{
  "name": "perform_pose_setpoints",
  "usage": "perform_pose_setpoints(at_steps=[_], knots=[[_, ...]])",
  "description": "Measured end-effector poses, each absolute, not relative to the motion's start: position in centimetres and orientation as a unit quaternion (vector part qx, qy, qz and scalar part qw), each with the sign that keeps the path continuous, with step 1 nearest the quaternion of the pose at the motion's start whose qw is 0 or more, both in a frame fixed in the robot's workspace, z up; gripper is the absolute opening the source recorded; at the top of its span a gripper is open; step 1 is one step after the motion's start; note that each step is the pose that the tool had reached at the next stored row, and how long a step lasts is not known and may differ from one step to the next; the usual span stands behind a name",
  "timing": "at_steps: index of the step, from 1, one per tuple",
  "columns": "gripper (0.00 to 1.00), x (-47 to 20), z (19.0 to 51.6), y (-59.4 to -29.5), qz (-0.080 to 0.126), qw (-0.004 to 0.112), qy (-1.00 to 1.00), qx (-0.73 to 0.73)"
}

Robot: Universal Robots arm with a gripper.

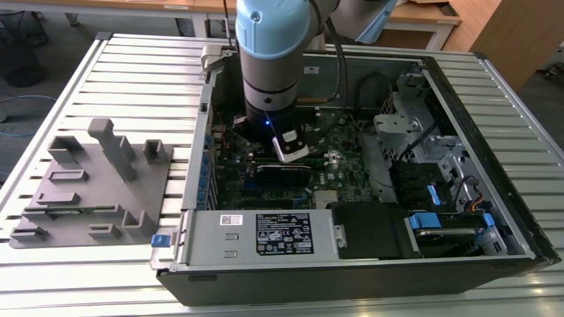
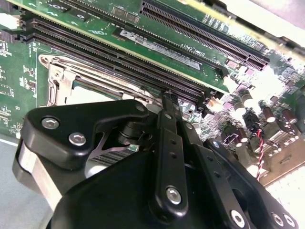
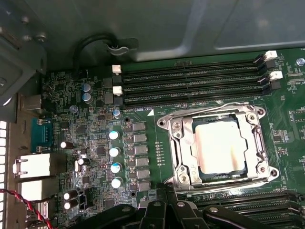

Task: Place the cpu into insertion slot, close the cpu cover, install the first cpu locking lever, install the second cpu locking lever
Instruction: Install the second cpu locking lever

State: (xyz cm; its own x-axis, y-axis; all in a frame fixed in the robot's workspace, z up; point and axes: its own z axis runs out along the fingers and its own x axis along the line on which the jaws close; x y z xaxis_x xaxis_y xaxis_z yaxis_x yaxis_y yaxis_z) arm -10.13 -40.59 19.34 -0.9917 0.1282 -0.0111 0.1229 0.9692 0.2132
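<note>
The cpu point(image 3: 220, 147) seated in the insertion slot point(image 3: 187, 177) near the motherboard's point(image 3: 143, 86) memory-slot edge, the cpu cover point(image 3: 215, 116) down (judged: lever step in hand, calling for a careful hook), gripper point(image 2: 167, 102) closed, empty, just beside.

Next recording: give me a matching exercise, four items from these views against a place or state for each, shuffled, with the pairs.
Items:
1. square silver-grey metal-topped cpu
2. thin silvery metal cpu cover frame
3. black claw
4. grey plastic parts fixture

States:
A. outside the computer case, on the slatted table
B. seated inside the socket
C. lying flat around the chip
D. at the socket's edge, beside the long black memory slots

Pairs: 1-B, 2-C, 3-D, 4-A
</note>
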Motion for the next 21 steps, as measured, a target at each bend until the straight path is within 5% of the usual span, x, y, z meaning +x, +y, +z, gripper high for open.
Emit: perform_pose_setpoints(at_steps=[21], knots=[[0.1,-10.51,19.26,-40.03,0.107,0.012,0.992,0.063]])
